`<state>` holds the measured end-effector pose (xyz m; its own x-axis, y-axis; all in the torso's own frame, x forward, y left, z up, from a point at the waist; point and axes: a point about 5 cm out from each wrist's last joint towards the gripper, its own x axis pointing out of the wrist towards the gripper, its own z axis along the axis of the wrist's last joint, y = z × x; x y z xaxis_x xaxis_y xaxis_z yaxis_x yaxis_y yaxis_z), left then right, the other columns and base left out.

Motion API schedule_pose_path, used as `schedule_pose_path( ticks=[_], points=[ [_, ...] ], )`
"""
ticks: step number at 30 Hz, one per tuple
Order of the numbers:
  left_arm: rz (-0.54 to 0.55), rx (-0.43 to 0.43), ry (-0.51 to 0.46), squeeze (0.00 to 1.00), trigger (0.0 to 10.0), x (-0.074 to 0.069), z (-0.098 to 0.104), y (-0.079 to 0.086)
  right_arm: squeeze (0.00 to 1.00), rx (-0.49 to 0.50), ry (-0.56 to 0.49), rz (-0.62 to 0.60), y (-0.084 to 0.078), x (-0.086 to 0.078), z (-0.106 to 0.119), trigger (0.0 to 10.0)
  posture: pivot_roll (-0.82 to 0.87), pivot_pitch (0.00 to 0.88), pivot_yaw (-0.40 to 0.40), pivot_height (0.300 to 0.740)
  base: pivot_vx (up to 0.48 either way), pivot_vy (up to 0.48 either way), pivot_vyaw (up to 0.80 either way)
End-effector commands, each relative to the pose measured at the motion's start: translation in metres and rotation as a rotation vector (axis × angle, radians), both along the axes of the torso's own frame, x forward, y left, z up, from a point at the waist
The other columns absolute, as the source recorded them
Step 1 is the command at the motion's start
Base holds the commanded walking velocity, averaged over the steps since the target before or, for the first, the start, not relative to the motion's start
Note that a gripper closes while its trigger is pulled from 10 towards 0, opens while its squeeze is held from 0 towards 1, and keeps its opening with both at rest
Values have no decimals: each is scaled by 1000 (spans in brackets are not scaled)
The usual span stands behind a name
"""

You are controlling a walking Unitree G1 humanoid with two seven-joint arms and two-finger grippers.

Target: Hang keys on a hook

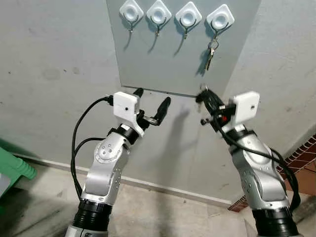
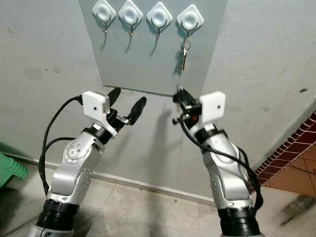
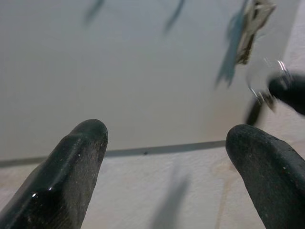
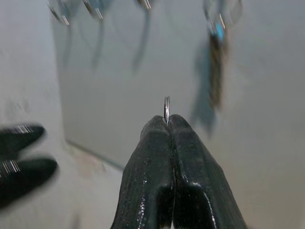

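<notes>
A grey board point(image 1: 177, 64) on the wall carries a row of white hooks point(image 1: 158, 14). A bunch of keys point(image 1: 211, 53) hangs from the rightmost hook point(image 1: 219, 19). Below that hook and just under the board's lower edge, my right gripper point(image 1: 202, 96) is shut on a thin metal key ring point(image 4: 167, 109) that sticks out from its fingertips; dark, blurred keys hang from the ring. My left gripper point(image 1: 152, 98) is raised beside it at the board's lower edge, open, with nothing between its fingers. The hanging keys point(image 3: 252, 28) appear blurred in the left wrist view.
The three hooks to the left of the keys are bare. A green plastic object point(image 1: 15, 170) stands on the floor at the far left. A skirting strip point(image 1: 163, 187) runs along the wall's foot, and red brick paving point(image 1: 301, 153) lies at the right.
</notes>
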<state>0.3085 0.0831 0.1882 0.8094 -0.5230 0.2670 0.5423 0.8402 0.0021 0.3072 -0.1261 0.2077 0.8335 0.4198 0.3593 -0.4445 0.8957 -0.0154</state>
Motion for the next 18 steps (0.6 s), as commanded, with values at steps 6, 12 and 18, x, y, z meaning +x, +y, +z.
schedule_pose_path(
  ticks=[6,12,18],
  points=[
    [-59,27,-46,0,10000,-4,11,-10,0,10,-79,41,8,2,22,10000,-71,74,-5,740,0,0,0],
    [-74,26,-65,0,10000,-5,17,-12,0,21,-141,57,10,3,41,10000,-68,70,-6,740,0,0,0],
    [-81,24,-68,0,10000,-6,19,-13,0,22,-188,62,10,5,55,10000,-69,68,-4,740,0,0,0]
  ],
)
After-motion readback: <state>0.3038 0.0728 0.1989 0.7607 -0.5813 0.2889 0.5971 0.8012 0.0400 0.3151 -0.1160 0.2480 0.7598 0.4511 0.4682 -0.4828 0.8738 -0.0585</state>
